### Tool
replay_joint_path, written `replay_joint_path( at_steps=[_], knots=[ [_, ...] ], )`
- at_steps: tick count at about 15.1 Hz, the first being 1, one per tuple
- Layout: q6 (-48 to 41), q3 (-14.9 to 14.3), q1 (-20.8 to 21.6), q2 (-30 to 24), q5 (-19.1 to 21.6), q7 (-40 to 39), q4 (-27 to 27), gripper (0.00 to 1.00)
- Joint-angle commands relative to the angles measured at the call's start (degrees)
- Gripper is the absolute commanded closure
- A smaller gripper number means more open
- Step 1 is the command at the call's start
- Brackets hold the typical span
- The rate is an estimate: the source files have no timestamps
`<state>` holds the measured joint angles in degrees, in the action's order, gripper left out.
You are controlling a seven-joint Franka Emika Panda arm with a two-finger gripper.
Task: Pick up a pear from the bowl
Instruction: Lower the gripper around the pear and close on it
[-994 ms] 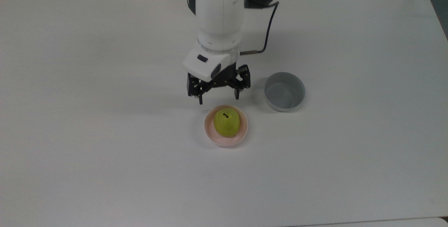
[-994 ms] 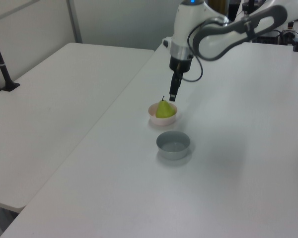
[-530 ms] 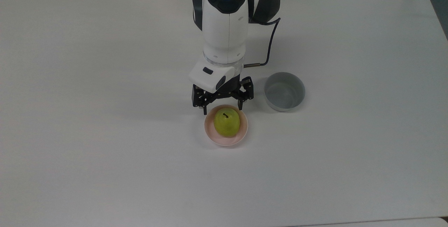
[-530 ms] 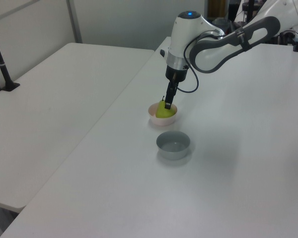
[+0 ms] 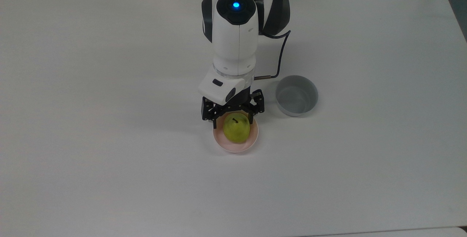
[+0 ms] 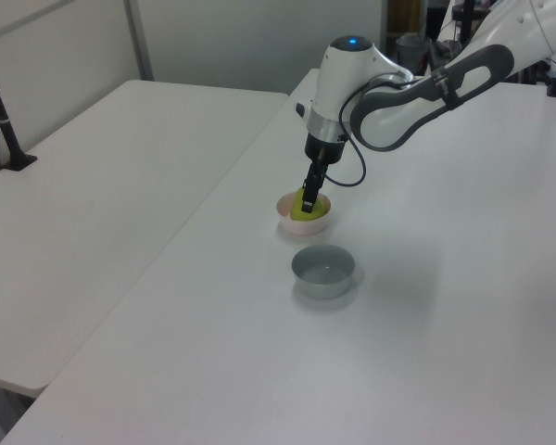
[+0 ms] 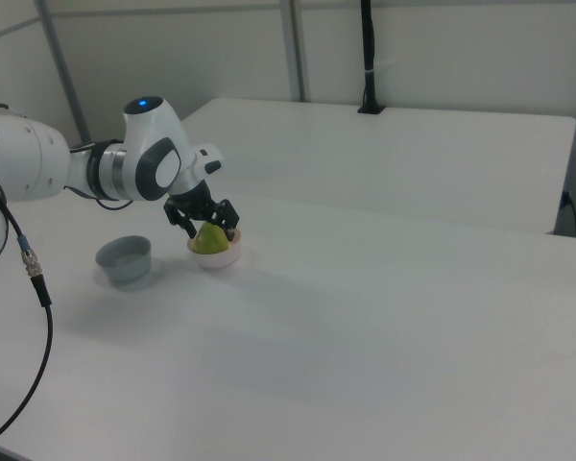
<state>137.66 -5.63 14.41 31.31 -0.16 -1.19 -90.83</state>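
Item 1: pear (image 5: 236, 129) sits stem-up inside the pink bowl (image 5: 251, 142), on the white table (image 5: 109, 120). Gripper (image 5: 232, 121) is positioned over it, fingers spread, 1 on each flank of the fruit, not yet pinching; this alignment suits a side grasp. Grey bowl (image 5: 296, 95) stands near, on the top view's right, apart.

A white table (image 5: 109, 138) carries two bowls — a pale pink bowl (image 5: 251, 142) near the middle and a grey, straight-walled bowl (image 5: 296, 95) just beside it, toward the top view's right, the two apart. In the left view, a second white table (image 6: 111, 185) stands alongside — a black post (image 6: 2, 120) sits on it.
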Motion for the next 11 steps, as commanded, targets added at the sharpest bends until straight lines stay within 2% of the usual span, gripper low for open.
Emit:
replay_joint_path(
  at_steps=[1, 4, 6, 7, 8, 9, 11],
  knots=[
    [2.44, -0.43, 0.62, 1.12, 0.25, 2.68, 0.03, 0.0],
    [2.44, -0.43, 0.71, 1.82, 0.07, 2.68, 0.03, 0.01],
    [2.44, -0.43, 0.71, 2.09, -0.02, 2.68, 0.03, 0.06],
    [2.44, -0.43, 0.8, 2.09, -0.02, 2.68, 0.03, 0.11],
    [2.44, -0.43, 0.97, 2.09, -0.02, 2.68, 0.03, 0.21],
    [2.44, -0.43, 1.41, 2.09, 0.07, 2.68, 0.03, 0.27],
    [2.44, -0.43, 1.59, 2.09, 0.07, 2.77, 0.03, 0.3]
  ],
)
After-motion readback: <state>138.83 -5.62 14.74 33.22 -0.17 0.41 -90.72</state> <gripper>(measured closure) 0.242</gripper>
